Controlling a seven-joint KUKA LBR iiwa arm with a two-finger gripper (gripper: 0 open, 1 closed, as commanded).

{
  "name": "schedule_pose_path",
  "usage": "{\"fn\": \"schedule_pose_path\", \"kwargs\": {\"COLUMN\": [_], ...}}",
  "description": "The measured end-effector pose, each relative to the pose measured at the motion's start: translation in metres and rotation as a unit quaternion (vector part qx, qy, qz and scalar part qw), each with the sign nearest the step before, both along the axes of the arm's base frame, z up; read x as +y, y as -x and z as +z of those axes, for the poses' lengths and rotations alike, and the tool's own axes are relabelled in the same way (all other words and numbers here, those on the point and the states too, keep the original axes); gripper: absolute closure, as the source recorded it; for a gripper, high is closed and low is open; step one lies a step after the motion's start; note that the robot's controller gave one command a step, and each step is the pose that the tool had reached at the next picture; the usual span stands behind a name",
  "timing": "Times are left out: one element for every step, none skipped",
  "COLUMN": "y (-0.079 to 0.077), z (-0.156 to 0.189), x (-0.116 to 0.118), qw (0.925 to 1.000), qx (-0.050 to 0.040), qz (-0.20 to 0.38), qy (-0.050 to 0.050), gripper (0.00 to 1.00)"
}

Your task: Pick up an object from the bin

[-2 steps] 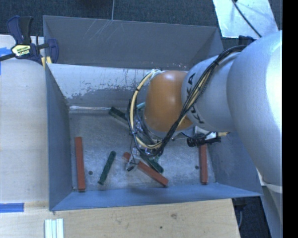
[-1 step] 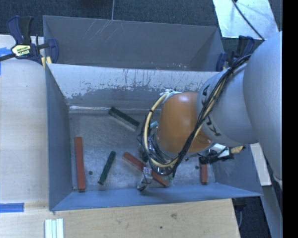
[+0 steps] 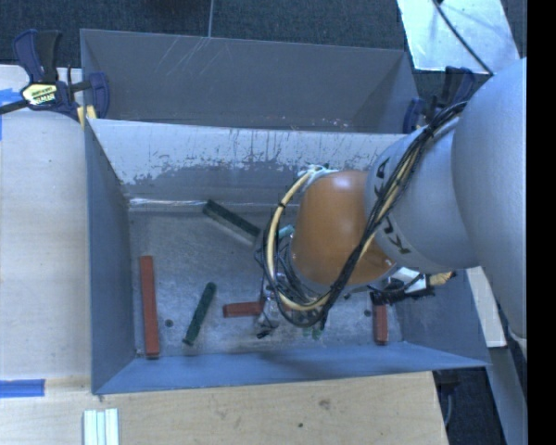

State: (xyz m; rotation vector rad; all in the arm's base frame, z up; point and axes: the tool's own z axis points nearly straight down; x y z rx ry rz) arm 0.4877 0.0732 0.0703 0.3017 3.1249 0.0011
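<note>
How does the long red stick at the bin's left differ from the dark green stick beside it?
The red stick is longer and thicker than the green stick. The red stick runs straight front to back; the green stick slants. Both lie flat.

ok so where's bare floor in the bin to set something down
Barest floor: the left-centre patch between the long red-brown stick, the dark green stick and the dark grey bar at the back. Crowded: front centre, where the small red-brown block lies beside the arm's orange-covered wrist.
</note>
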Motion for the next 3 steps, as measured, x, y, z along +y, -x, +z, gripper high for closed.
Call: {"fn": "schedule_pose_path", "kwargs": {"y": [0.000, 0.000, -0.020], "z": [0.000, 0.001, 0.161], "x": [0.000, 0.000, 0.002], "qw": [1.0000, 1.0000, 0.9991], "qx": [0.0004, -0.0008, -0.0048], "qz": [0.000, 0.000, 0.043], "qy": [0.000, 0.000, 0.000], "gripper": [0.00, 1.00, 1.00]}}
